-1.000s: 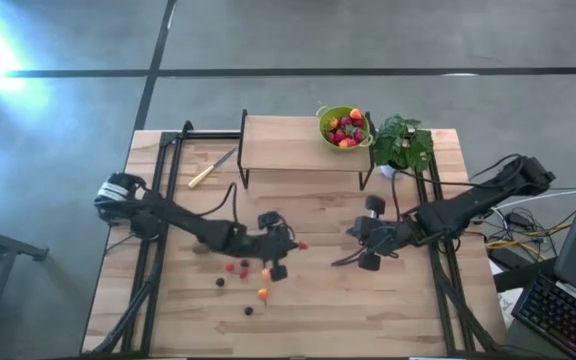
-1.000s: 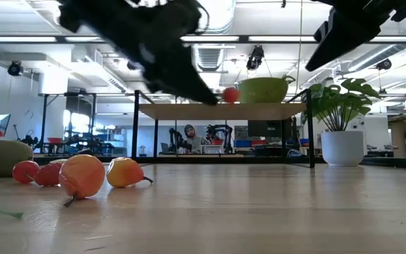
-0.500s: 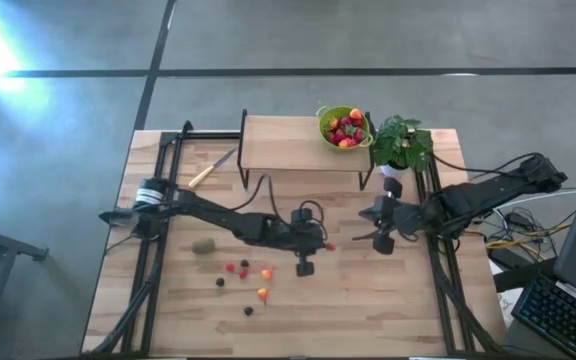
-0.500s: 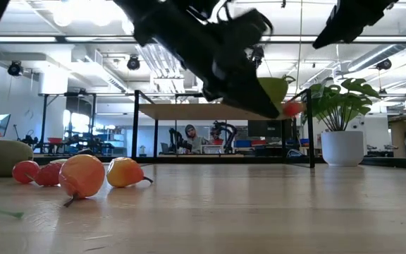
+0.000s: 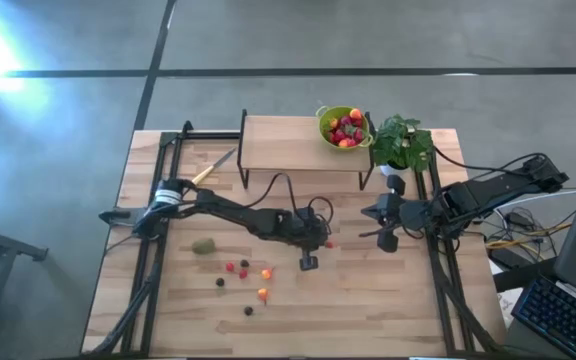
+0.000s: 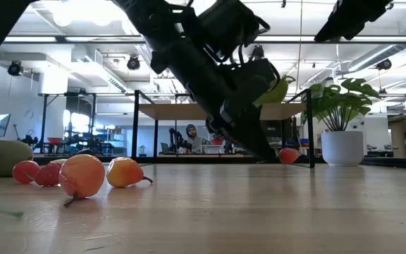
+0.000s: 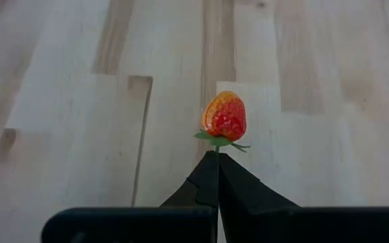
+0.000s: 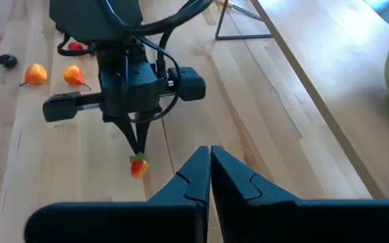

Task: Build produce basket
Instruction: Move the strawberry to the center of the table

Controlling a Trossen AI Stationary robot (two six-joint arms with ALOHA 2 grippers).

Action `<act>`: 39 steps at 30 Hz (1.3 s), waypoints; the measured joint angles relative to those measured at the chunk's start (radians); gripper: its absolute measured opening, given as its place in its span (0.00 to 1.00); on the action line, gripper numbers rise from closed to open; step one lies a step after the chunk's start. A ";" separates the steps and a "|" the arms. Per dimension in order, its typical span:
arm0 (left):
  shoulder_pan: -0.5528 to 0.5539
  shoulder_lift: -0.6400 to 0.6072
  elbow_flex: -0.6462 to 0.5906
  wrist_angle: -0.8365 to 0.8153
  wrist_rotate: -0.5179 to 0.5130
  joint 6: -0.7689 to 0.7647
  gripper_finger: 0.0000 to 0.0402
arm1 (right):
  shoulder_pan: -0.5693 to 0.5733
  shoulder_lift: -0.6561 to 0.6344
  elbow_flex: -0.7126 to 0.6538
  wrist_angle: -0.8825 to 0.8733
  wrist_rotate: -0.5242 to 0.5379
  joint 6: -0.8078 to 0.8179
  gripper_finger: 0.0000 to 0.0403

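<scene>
My left gripper [image 5: 320, 241] reaches over the middle of the table, slanting down, shut on a small red-orange strawberry [image 7: 225, 116]. The same strawberry [image 6: 288, 155] hangs low over the wood; I cannot tell whether it touches the table. My right gripper [image 8: 209, 150] is shut and empty, raised nearer the table's right edge and pointing at the left one. The lime-green produce basket [image 5: 344, 126], holding several red fruits, stands on the raised wooden shelf [image 5: 288, 143]. Several loose berries [image 5: 243, 272] and a brownish-green kiwi [image 5: 203, 245] lie on the table's left half. My left gripper pinches the strawberry's green leafy cap [image 7: 216, 142] between its two fingertips. The fingers slant down from the table's left side. The fruit sticks out past the tips [image 8: 138, 167], red end away from the fingers.
A potted plant [image 5: 401, 145] stands right of the basket at the back right. A yellow-handled knife [image 5: 211, 168] lies at the back left, beside the shelf. Black shelf legs [image 5: 366, 178] stand on the table behind both grippers. Bare wood lies toward the near edge on the right.
My left gripper has carried the strawberry toward the table's right edge and downward, away from the loose berries, staying shut. My right gripper has drawn back toward the right edge and risen a little.
</scene>
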 joint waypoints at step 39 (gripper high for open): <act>0.000 -0.109 -0.007 -0.126 0.033 0.055 0.43 | 0.001 0.001 -0.007 0.024 -0.001 0.004 0.02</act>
